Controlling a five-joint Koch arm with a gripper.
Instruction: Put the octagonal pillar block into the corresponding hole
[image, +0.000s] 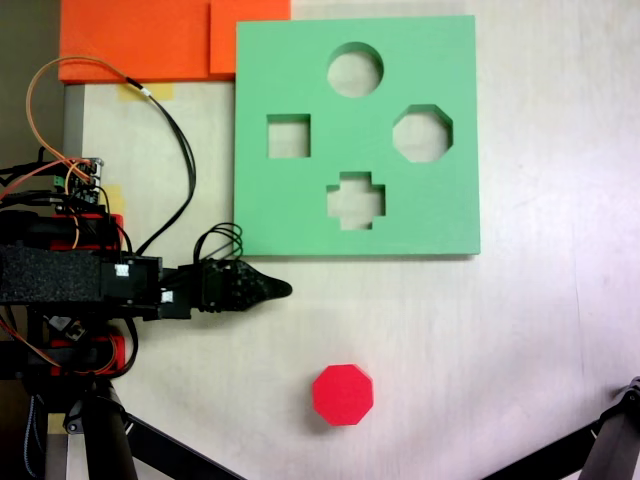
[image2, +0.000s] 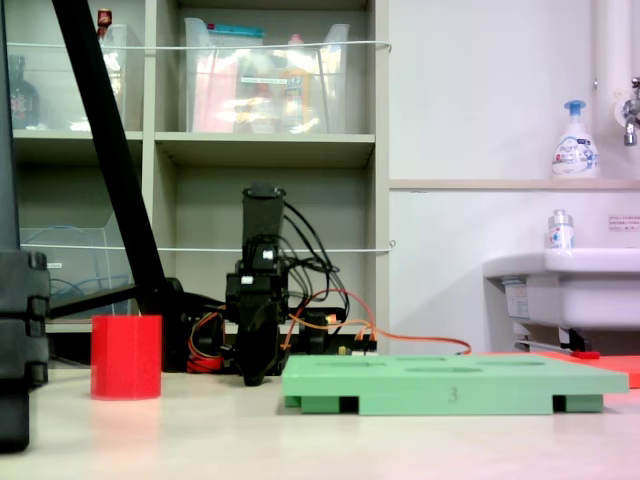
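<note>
The octagonal pillar block (image: 342, 394) is bright red and stands alone on the pale table, near the front edge in a fixed view from above; it appears at the left (image2: 126, 357) in the low side view. The green foam board (image: 300, 60) lies flat at the top, with its eight-sided hole (image: 422, 133) on the right side, beside round, square and cross cutouts. My gripper (image: 280, 290) tapers to one closed point, empty, just below the board's lower left corner and up-left of the block. From the side the gripper (image2: 258, 376) hangs low beside the board (image2: 450, 385).
Orange foam sheets (image: 140, 40) lie at the top left, touching the board. Black tripod legs (image: 150, 440) cross the bottom left, and another (image: 610, 440) the bottom right. Cables (image: 185, 150) loop above the arm base (image: 60, 275). A sink (image2: 565, 285) stands behind.
</note>
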